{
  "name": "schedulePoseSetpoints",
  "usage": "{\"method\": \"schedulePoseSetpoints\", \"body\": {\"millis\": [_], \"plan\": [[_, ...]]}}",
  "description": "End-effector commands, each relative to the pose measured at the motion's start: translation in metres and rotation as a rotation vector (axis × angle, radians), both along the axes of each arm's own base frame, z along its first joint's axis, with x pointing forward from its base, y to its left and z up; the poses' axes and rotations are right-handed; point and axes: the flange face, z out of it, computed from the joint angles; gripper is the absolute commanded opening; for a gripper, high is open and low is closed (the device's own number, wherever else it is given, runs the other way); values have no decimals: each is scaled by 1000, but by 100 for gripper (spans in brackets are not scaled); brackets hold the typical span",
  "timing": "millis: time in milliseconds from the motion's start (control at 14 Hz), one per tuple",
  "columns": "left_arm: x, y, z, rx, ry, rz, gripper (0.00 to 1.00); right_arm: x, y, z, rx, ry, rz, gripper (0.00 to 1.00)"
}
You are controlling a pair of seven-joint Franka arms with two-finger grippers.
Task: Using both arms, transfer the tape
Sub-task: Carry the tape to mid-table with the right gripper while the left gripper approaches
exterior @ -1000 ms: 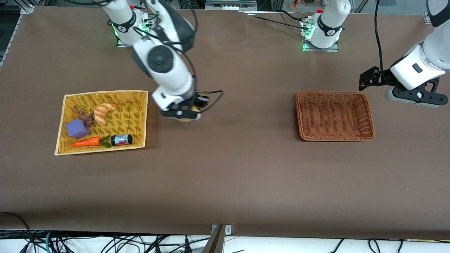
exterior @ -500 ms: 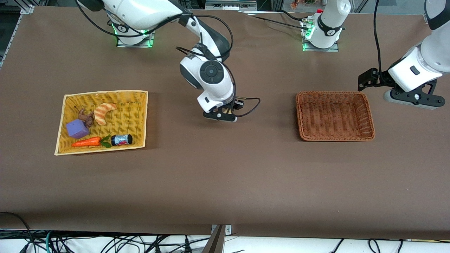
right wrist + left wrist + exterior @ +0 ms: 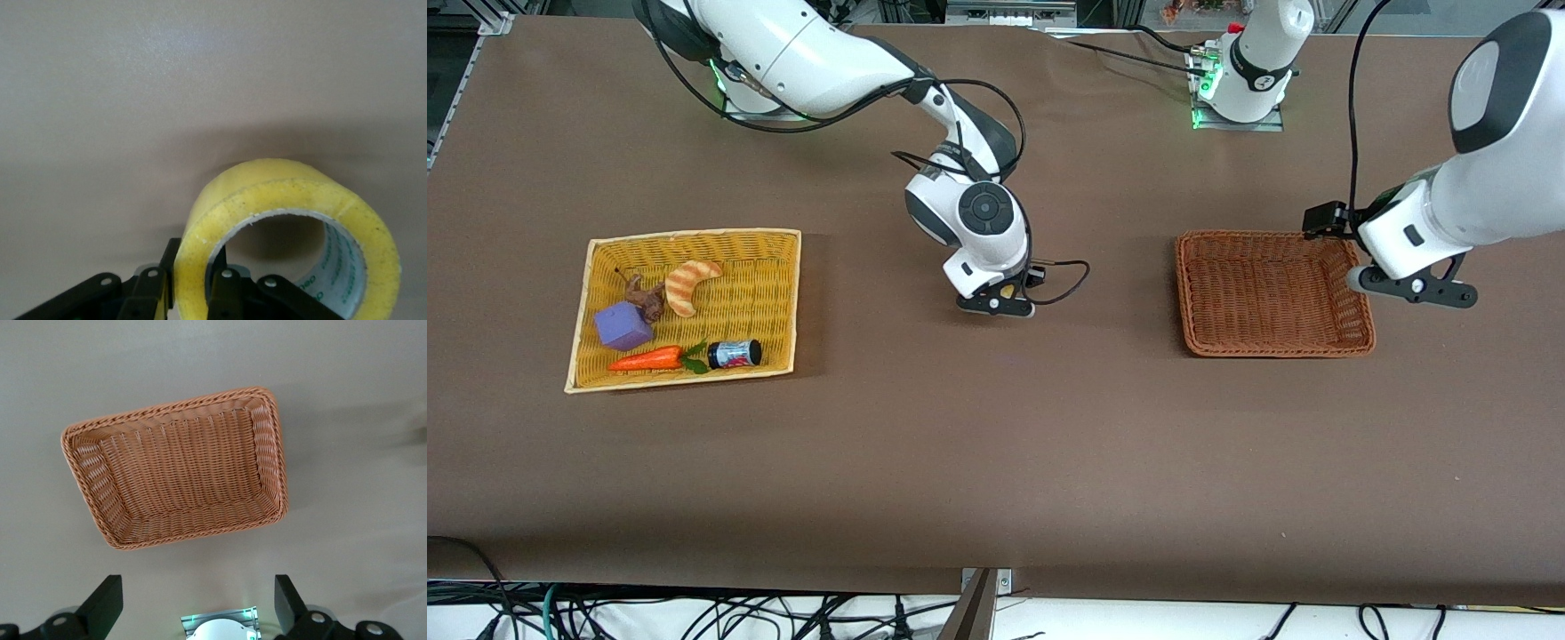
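The tape, a yellowish roll with a grey-white core, shows large in the right wrist view. My right gripper is shut on its wall, one finger outside and one inside the ring. In the front view that gripper hangs low over the middle of the table, between the two baskets, and only a sliver of the tape shows under it. My left gripper is open and empty over the brown basket's rim at the left arm's end. In the left wrist view its black fingers stand wide apart, with the brown basket below.
A yellow basket at the right arm's end holds a striped croissant toy, a purple cube, a carrot, a small dark jar and a brown piece. The brown basket holds nothing. A black cable loops beside the right gripper.
My right arm has carried the tape from beside the yellow basket to the table's middle and lowered it. My left gripper has swung in over the brown basket's rim.
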Motion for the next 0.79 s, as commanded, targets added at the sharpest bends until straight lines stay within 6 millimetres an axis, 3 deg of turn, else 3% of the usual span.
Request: {"method": "schedulePoseSetpoints", "body": {"millis": [0,71,143,286,429,500,571,714], "plan": [[5,4,13,19,-11,-14,100,5,9,0,16,-28,-1,20],[4,1,10,12,-1,2,100,6,8,7,13,-34,2,78],[4,-6,6,-8,8,36,100,9,6,21,9,-45,6,100],[3,-15,5,-40,21,100,100,11,-4,60,-58,-29,18,100],[1,-31,4,-29,24,109,100,23,-15,131,-87,-51,10,100],[2,-44,-4,-21,39,116,100,32,-30,156,-101,-57,22,100],[2,-60,-12,-39,56,130,100,47,-57,192,-101,-79,73,100],[7,-85,-29,-99,93,181,100,77,-147,232,-187,10,211,100]]}}
